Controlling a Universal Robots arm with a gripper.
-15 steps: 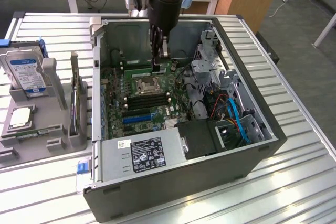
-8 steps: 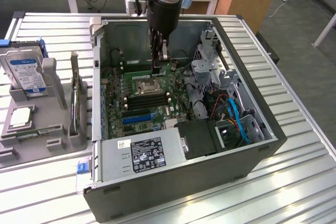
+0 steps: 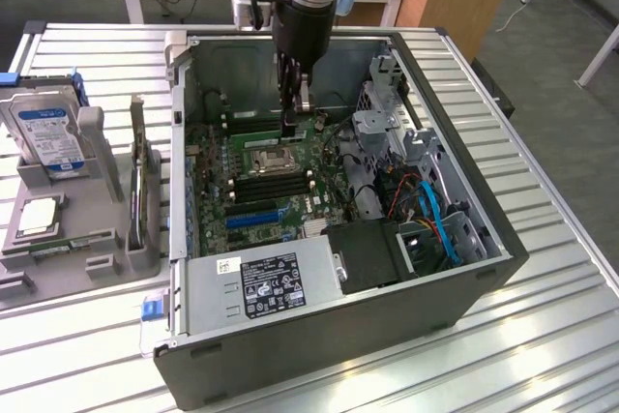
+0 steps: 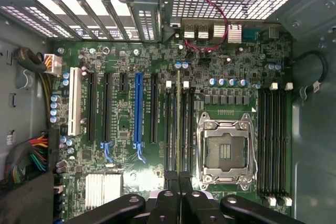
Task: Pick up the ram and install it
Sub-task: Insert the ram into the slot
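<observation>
The ram shows edge-on in the wrist view as a thin green strip hanging upright over the black memory slots beside the CPU socket. My gripper is shut on its upper edge, the two black fingers pressed together around it. In the exterior view the gripper reaches down inside the open computer case, just above the motherboard and behind the CPU socket. Whether the ram touches a slot I cannot tell.
The case walls and drive cage close in around the arm. A power supply and blue cables fill the near side. Outside, on the exterior view's left, a grey fixture holds a hard drive, a processor chip and an upright board.
</observation>
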